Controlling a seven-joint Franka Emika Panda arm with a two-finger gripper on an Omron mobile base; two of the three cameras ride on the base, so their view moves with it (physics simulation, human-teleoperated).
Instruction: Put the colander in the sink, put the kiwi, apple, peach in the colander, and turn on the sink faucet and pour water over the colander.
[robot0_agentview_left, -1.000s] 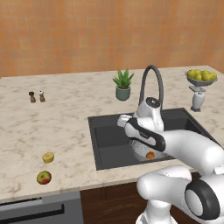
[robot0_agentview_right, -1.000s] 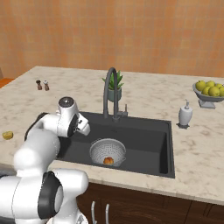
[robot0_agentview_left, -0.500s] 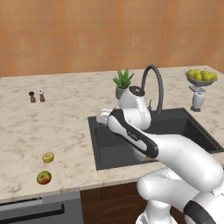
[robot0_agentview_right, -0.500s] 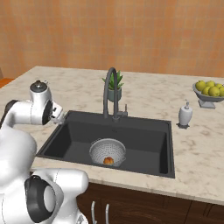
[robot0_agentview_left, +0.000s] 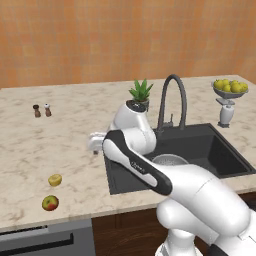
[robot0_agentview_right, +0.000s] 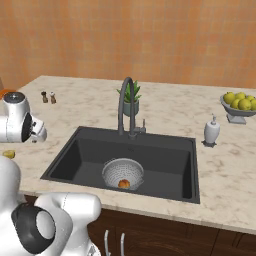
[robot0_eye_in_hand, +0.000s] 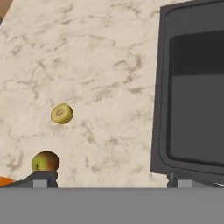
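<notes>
1. Beige marbled stone forms the bench (robot0_agentview_left: 65, 145), seen under the claw (robot0_eye_in_hand: 111, 177) in the hand view.
2. The claw hangs above the bench, just off the left rim of the sink (robot0_agentview_right: 90, 155); in the left base view it sits at the end of the white arm (robot0_agentview_left: 135, 160), beside that rim.
3. Its jaws stand wide apart and hold nothing; one dark fingertip (robot0_eye_in_hand: 41, 178) shows low at the left of the hand view, the other low at the right.
4. The kiwi (robot0_eye_in_hand: 61, 113) lies on the bench ahead of the claw and to the left, in the hand view.
5. The apple (robot0_eye_in_hand: 45, 162) lies just past the left fingertip, nearer the claw than the kiwi; the two fruits are apart.
6. In the left base view, kiwi (robot0_agentview_left: 55, 180) and apple (robot0_agentview_left: 50, 202) lie on the bench forward and left of the claw, near the front edge.
7. The colander (robot0_agentview_right: 123, 173) stands on the sink floor, off to the claw's right side, with the peach (robot0_agentview_right: 124, 184) inside it.
8. The faucet (robot0_agentview_right: 125, 107) rises behind the sink, farther to the right of the claw, its spout arched over the basin.
9. A small plant (robot0_agentview_right: 131, 97) stands just behind the faucet.
</notes>
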